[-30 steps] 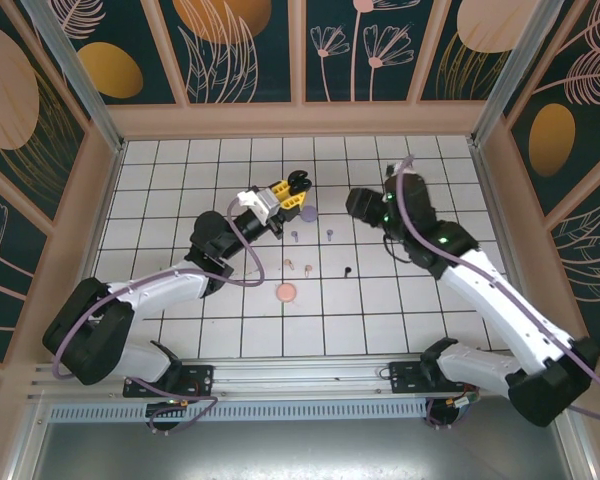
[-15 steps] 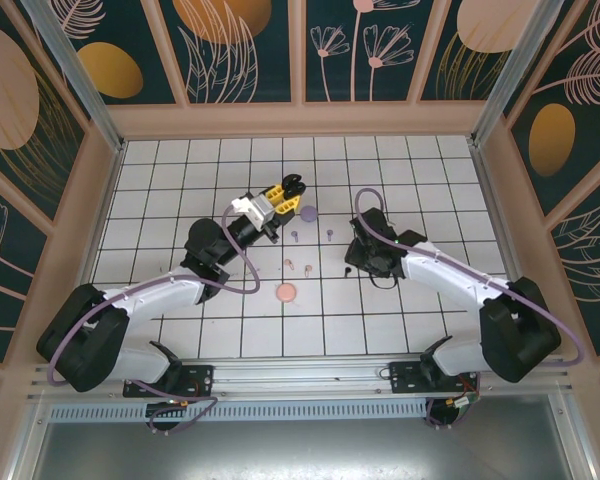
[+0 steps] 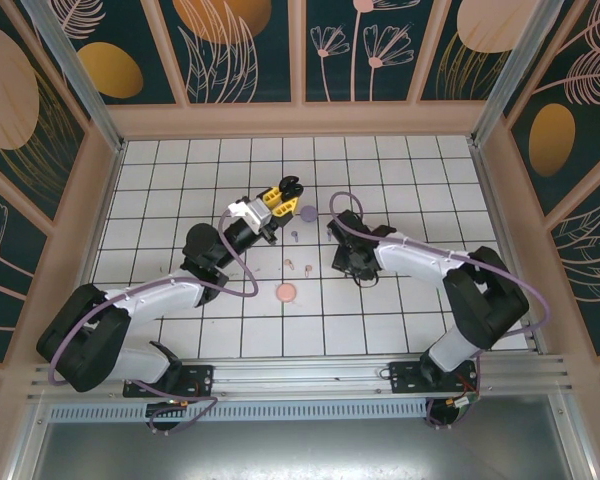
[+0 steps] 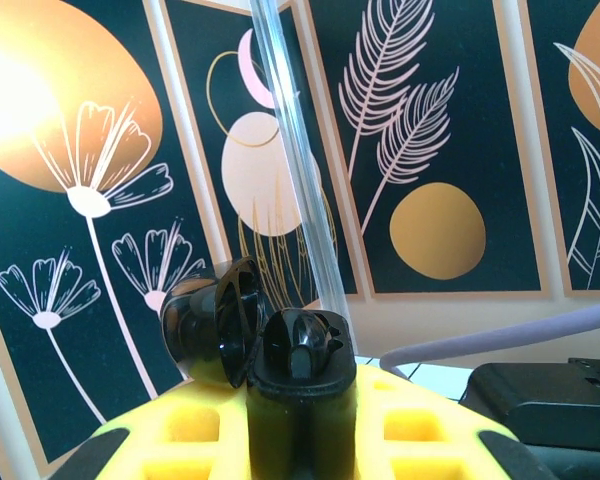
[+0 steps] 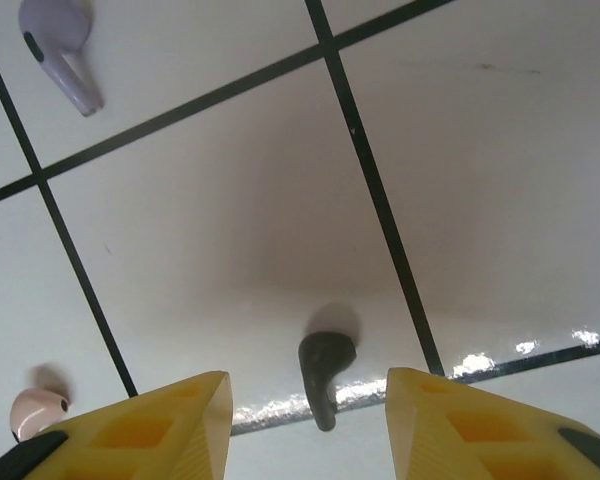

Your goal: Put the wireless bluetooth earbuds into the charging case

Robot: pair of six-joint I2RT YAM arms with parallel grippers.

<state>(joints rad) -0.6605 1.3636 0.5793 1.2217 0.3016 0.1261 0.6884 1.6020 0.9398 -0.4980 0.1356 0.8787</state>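
Earbuds lie loose on the white tiled table (image 3: 180,170), and the black earbud (image 5: 325,378) is the one now singled out. Within the last second the right arm has swung in from the right side and folded down. The right gripper (image 5: 305,415) now hangs low over the bud with its yellow fingers spread, and the bud lies flat on the tile between them, untouched. A lilac earbud (image 5: 65,45) and a pale pink earbud (image 5: 32,412) lie outside the jaws (neither is in the way of a closing pinch). The left gripper (image 3: 283,195) has hardly moved and keeps the black charging case (image 4: 280,335) pinched between its fingers, lid hinged open. By this reading the reach is finished and the grasp on the black bud comes next. The open case waits nearby, apart from the right gripper.
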